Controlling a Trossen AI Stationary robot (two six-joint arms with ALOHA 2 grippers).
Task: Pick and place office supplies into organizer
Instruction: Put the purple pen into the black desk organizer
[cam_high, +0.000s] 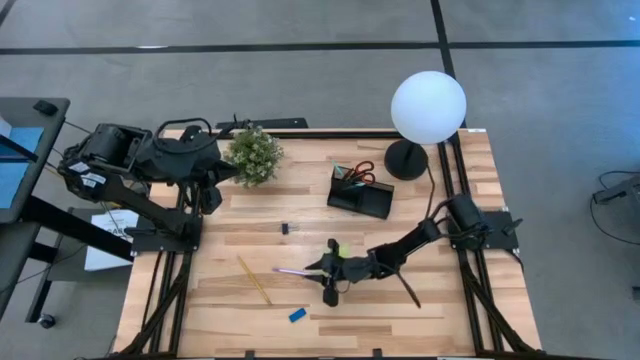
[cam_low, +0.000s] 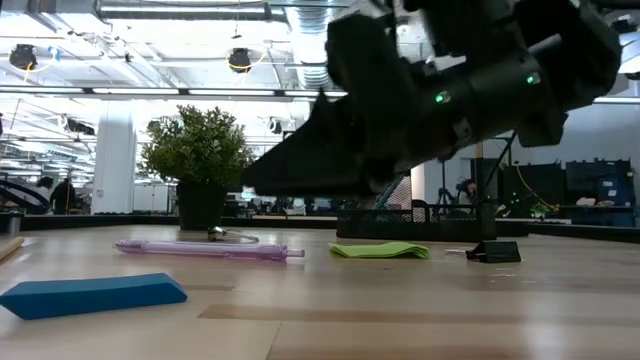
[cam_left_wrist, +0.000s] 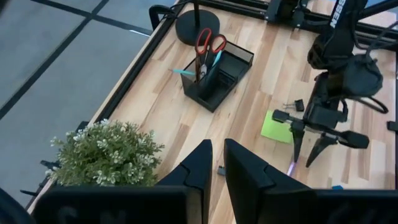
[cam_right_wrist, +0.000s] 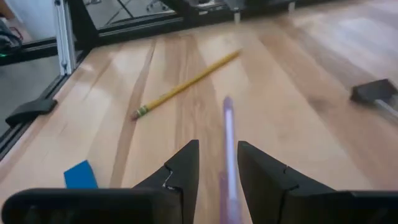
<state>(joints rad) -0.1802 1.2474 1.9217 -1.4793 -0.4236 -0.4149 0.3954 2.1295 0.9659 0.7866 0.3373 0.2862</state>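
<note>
Pink and lying flat on the bench, the pen (cam_right_wrist: 227, 134) is the item now in hand: the right hand (cam_right_wrist: 217, 163) hangs low over its near end, fingers partly open on each side of the barrel, not closed on it. Next it should, I think, lower a little, close, lift, and carry the pen to the organizer (cam_high: 361, 190) at the far side, beside the lamp base. The right arm reaches leftward, stretched low. The left hand (cam_left_wrist: 214, 163) waits near the plant (cam_high: 253, 155), fingers almost together, empty.
</note>
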